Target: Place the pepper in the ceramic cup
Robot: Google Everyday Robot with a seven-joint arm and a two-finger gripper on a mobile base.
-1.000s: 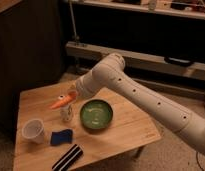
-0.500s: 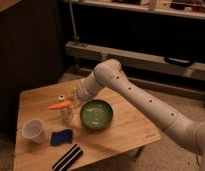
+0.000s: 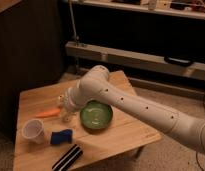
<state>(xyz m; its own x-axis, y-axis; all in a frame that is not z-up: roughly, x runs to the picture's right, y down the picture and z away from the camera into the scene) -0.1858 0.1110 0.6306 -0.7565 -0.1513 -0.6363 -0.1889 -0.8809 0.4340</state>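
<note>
The pepper [image 3: 47, 113] pokes out sideways from the gripper [image 3: 60, 110]. The fingers are closed tight on its thick end and its pointed end aims away from the arm. It hangs up and to the right of the ceramic cup [image 3: 33, 131], not yet over the cup's mouth.

The main risk, as I judge it, is the match of shapes. The pepper lies nearly level, and the ceramic cup is small and light. Released flat, the pepper may bridge the rim and roll off onto the wooden table [image 3: 121, 135]. Lowered off centre, its tip may catch the rim and tip the cup. A grip on one end alone may also let the pepper swing as the wrist turns.

Around the ceramic cup:
- The green bowl [image 3: 96, 115] sits well to its right, under the forearm, and could be nudged if the arm sinks.
- A black striped object [image 3: 68, 156] lies below and to the right of the cup, out of the path.
- A blue sponge-like block [image 3: 61, 136] lies just right of the cup, close to the line of approach.
- A small pale bottle [image 3: 66, 119], perhaps a shaker, stands to the upper right of the cup, right under the wrist, where it is the likeliest thing to be knocked.
</note>
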